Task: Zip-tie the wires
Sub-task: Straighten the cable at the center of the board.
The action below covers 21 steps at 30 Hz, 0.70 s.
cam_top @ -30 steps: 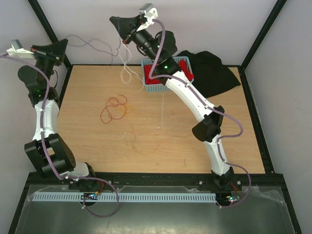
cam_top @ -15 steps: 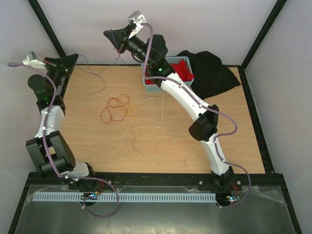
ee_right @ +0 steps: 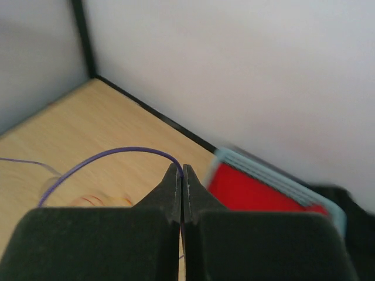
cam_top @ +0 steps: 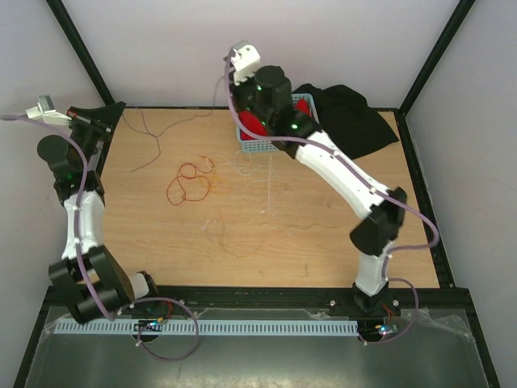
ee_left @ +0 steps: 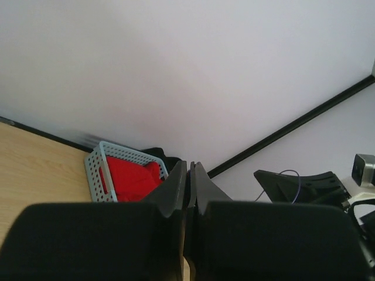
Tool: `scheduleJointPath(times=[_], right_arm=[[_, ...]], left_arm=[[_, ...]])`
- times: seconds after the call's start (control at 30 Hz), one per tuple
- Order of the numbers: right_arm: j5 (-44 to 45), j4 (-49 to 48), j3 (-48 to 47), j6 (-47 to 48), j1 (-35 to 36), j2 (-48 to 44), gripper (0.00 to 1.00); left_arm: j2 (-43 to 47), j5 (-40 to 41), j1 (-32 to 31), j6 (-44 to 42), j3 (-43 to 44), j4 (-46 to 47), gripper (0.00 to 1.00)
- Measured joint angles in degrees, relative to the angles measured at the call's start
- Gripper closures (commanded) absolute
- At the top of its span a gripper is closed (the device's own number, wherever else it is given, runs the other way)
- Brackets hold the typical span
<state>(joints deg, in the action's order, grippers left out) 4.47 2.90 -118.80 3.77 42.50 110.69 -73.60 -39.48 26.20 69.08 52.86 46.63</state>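
— Where is there room to pass over the table (cam_top: 315, 242)?
— On the near side between the arms, mostly open wood. At the back the basket (cam_top: 262, 146) and black cloth (cam_top: 355, 121) block, and the right arm (cam_top: 339, 174) slants above.
— Left side?
— The wires (cam_top: 190, 179) curl there, and the left arm (cam_top: 81, 214) hugs the edge.

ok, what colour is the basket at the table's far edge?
Pale blue-grey basket, perforated with small holes, red contents inside. Shows best in the left wrist view.
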Motion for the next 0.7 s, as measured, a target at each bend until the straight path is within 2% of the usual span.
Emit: scheduleJointPath(times=[0.17, 0.27, 0.4, 0.57, 0.7], right_arm=[[14.75, 3.52, 15.04, 7.06, -0.44, -13.81, 1.0], [23.21, 5.35, 22.16, 10.91, -1.05, -20.33, 1.0], [32.74, 8.28, 32.0, 14.36, -3.52, -28.04, 1.0], [39.69, 11.98, 42.86, 15.78, -11.02, -37.42, 1.0], [41.99, 13.68, 49.53, 16.63, -16.92, -44.44, 1.0]], left_arm=[[8.94, -1.95, -0.17, -8.61, -0.28, -7.34, 1.0], [9.46, -5.01, -1.49, -12.61, 1.62, -11.5, 1.0], [9.38, -9.66, -5.33, -19.23, 4.57, -22.16, 1.0], [13.66, -11.04, -11.19, -26.38, 4.68, -36.92, 1.0], [19.71, -7.3, -16.46, -27.82, -1.22, -42.75, 1.0]])
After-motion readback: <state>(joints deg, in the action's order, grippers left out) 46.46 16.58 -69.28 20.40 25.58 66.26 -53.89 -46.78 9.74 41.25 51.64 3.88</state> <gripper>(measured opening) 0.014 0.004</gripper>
